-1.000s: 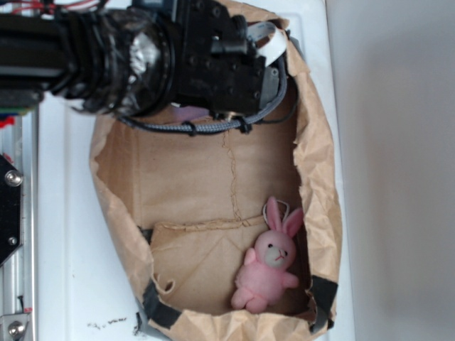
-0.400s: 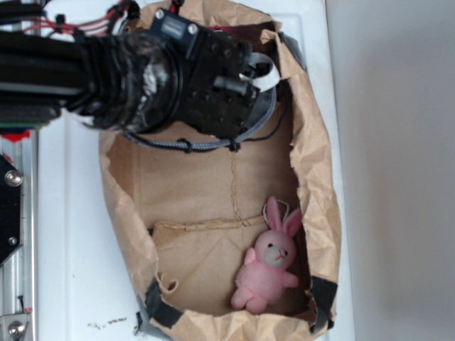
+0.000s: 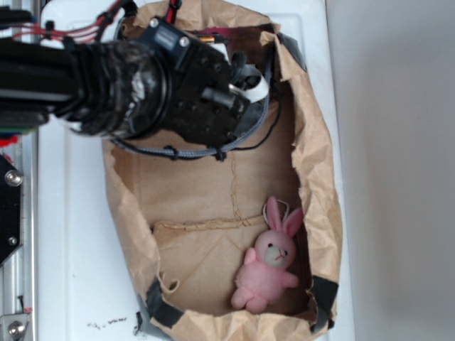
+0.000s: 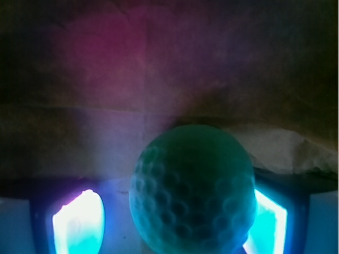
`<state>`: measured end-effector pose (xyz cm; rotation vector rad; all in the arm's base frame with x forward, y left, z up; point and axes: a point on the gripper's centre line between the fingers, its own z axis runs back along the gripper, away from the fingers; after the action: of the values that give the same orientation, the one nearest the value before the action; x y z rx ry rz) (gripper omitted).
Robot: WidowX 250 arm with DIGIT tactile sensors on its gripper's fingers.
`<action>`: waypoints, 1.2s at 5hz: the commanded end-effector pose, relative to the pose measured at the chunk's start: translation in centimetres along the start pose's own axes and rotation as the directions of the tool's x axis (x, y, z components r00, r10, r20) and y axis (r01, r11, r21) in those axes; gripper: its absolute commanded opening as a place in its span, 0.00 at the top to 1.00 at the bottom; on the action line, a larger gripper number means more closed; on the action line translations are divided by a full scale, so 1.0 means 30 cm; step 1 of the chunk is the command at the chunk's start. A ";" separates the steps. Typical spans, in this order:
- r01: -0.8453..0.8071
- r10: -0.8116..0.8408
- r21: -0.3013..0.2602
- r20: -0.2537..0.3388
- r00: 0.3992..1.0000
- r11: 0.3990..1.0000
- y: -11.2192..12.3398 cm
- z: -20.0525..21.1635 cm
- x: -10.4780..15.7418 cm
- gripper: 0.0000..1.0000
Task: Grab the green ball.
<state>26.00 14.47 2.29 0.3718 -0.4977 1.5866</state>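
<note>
Reaching into the far end of the brown paper bag (image 3: pixel 313 163), opposite the end where the pink bunny (image 3: pixel 269 268) lies, the gripper (image 4: pixel 172 219) straddles the green ball (image 4: pixel 192 188); in the wrist view the ball sits between the two glowing fingers (image 4: pixel 79 225), closer to the one on the right of that view, which it seems to touch or partly cover, while a clear gap remains on the other side; the jaws stand apart, not yet clamped on the ball; in the exterior view the arm hides the ball entirely, so its place in the bag can only be judged as under the wrist, well apart from the bunny. The likely trouble is the off-centre fit; closing from here could let the nearer finger nudge the round, dimpled ball sideways so it rolls out; the crumpled bag wall close behind could also catch a finger or drag the bag across the white worktop (image 3: pixel 78 234).
</note>
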 end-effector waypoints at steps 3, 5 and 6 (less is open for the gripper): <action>0.053 -0.054 -0.117 -0.004 0.999 0.992 0.022 0.075 0.016 1.00; 0.218 -0.238 -0.216 -0.072 0.969 0.952 0.044 0.150 0.009 1.00; 0.329 -0.378 -0.297 -0.127 0.917 0.897 0.046 0.224 0.000 1.00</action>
<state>24.06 9.86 5.70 0.1253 -0.3988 1.1484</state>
